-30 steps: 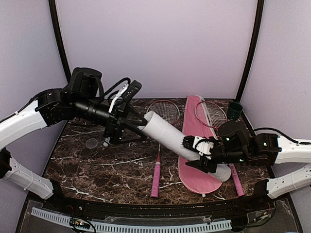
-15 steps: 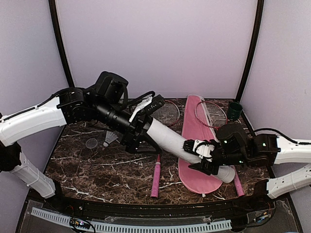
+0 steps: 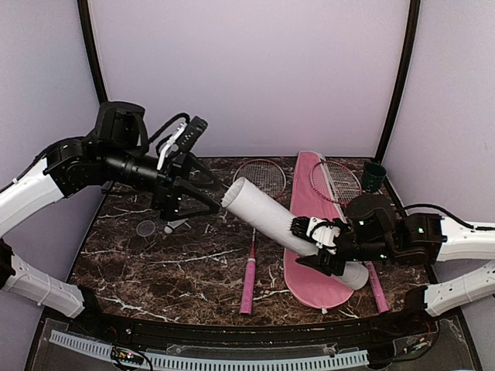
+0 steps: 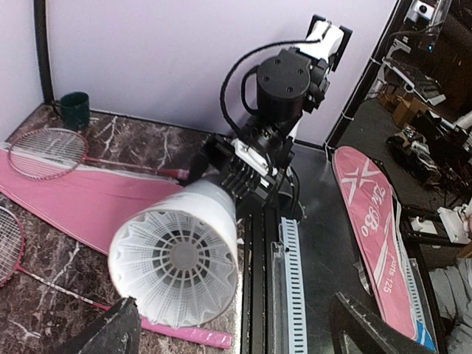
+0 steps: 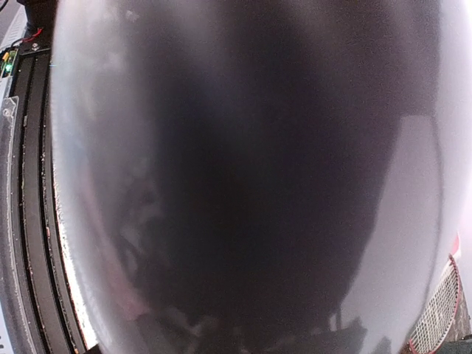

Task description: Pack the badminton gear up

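My right gripper (image 3: 317, 246) is shut on the long white tube (image 3: 271, 216), holding it tilted over the pink bag (image 3: 308, 282) with its open mouth up and to the left. That tube (image 5: 236, 177) fills the right wrist view as a dark blur. My left gripper (image 3: 213, 199) stands open just left of the mouth, holding nothing. In the left wrist view a white shuttlecock (image 4: 175, 262) sits inside the mouth, skirt outward, between my spread fingers (image 4: 103, 335). Another shuttlecock (image 3: 173, 226) lies on the table. One racket (image 3: 261, 178) lies on the marble, the other (image 3: 336, 182) on the bag.
A dark green cup (image 3: 374, 176) stands at the back right corner. A small clear lid (image 3: 145, 228) lies left of the loose shuttlecock. The first racket's pink handle (image 3: 248, 284) points toward the near edge. Black frame posts (image 3: 91, 62) flank the table.
Half a second ago the left arm reached forward over the tube's mouth; now it has drawn back to the left, jaws a little wider. The right arm and tube stayed put.
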Controlling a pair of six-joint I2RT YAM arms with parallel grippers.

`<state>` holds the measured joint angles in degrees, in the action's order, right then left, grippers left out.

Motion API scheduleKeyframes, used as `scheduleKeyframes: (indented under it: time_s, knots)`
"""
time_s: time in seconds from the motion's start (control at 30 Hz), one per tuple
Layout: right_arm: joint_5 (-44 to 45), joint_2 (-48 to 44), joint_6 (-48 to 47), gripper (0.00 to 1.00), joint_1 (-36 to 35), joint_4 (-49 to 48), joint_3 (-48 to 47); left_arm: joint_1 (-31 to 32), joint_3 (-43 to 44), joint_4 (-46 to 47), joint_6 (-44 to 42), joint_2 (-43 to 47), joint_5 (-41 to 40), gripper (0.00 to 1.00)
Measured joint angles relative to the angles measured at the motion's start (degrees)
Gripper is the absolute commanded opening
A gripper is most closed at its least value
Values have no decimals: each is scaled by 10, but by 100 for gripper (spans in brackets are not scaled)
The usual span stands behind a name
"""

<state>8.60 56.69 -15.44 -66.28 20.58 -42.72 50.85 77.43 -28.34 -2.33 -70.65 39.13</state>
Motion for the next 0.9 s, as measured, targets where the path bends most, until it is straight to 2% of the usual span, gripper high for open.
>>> scheduleKeyframes:
  time_s: [0.13, 0.27, 0.37, 0.43, 0.6, 0.77, 0.9]
  knots:
    - [0, 0, 1, 29, 0, -8, 0, -49, -7, 14, 19, 47, 1, 85]
    - [0, 0, 1, 29, 0, -10, 0, -131, -10, 19, 62, 67, -13, 73]
    - [0, 0, 1, 29, 0, -11, 0, -198, -10, 10, 94, 45, -60, 74]
    - [0, 0, 1, 29, 0, -11, 0, -220, -9, -15, 106, 13, -130, 76]
    - [0, -1, 1, 29, 0, -11, 0, -225, -8, -73, 103, -81, -262, 82]
    - [0, -5, 2, 29, 0, -11, 0, -239, -3, -111, 24, -148, -244, 82]
    - [0, -7, 4, 29, 0, -12, 0, -248, 69, -176, -51, -251, -236, 82]
